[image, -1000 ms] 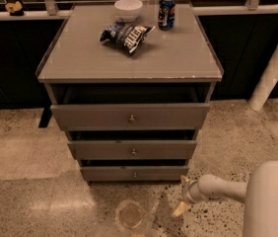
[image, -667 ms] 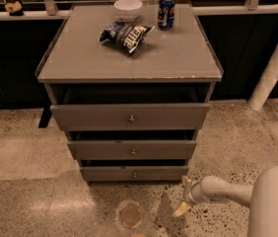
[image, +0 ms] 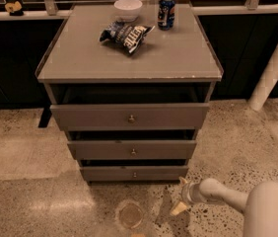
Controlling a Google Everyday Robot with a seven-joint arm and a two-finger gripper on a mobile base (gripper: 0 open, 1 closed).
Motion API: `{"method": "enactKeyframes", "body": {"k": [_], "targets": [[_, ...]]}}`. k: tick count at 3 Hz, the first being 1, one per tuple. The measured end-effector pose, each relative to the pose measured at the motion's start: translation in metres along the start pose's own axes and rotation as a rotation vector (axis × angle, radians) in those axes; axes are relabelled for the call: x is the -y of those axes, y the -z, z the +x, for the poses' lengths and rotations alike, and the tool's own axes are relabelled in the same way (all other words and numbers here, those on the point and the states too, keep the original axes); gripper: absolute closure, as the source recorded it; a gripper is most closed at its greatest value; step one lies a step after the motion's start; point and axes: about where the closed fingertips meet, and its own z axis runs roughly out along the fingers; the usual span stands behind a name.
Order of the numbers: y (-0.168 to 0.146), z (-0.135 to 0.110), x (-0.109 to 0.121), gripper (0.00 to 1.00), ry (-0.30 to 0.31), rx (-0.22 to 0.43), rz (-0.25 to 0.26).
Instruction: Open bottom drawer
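Note:
The grey cabinet [image: 129,63] has three drawers, all standing slightly out. The bottom drawer [image: 134,173] is the lowest and narrowest front, with a small round metal knob [image: 134,174]. My gripper [image: 181,196] hangs low over the floor at the lower right, just right of and below the bottom drawer's right corner, apart from the knob. Its pale fingertips [image: 178,209] are spread and hold nothing. The white arm [image: 267,209] comes in from the bottom right corner.
On the cabinet top lie a chip bag [image: 125,34], a white bowl [image: 128,7] and a blue can [image: 166,12]. A white post [image: 274,63] stands at the right. A round mark [image: 129,214] shows on the speckled floor in front of the cabinet.

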Motion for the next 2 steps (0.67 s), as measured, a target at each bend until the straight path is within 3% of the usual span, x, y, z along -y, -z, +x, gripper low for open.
{"method": "enactKeyframes", "body": {"k": [1,2], "targets": [[-0.043,-0.005,0.010,0.00,0.046,-0.010,-0.003],[-0.073,-0.030,0.022,0.00,0.104,-0.011,0.012]]}}
